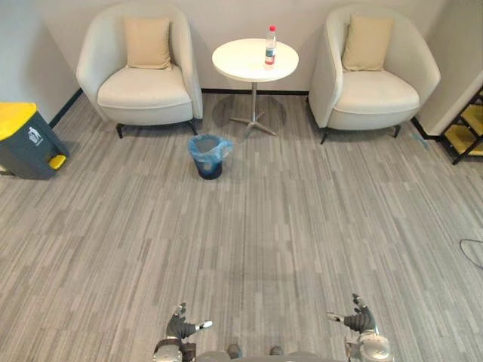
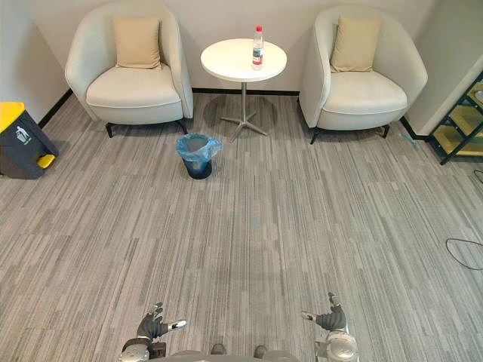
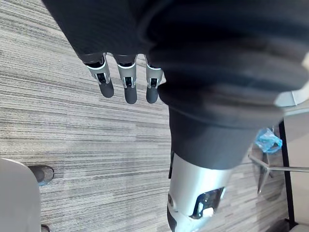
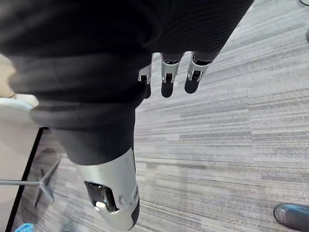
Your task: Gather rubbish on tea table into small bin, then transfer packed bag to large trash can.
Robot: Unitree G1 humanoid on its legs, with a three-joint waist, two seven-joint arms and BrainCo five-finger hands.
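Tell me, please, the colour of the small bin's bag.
The bag is blue, clearest in the left eye view.

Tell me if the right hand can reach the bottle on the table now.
Probably not: the right hand hangs far from the bottle, with bare carpet between; nothing blocks a walk closer.

A clear plastic bottle (image 1: 270, 45) with a red cap stands upright near the right edge of the round white tea table (image 1: 238, 62). The small dark bin (image 1: 209, 167), lined with a blue bag (image 1: 219, 143), stands on the floor just before the table. The large grey trash can (image 1: 29, 147), its yellow lid shut, stands far left.
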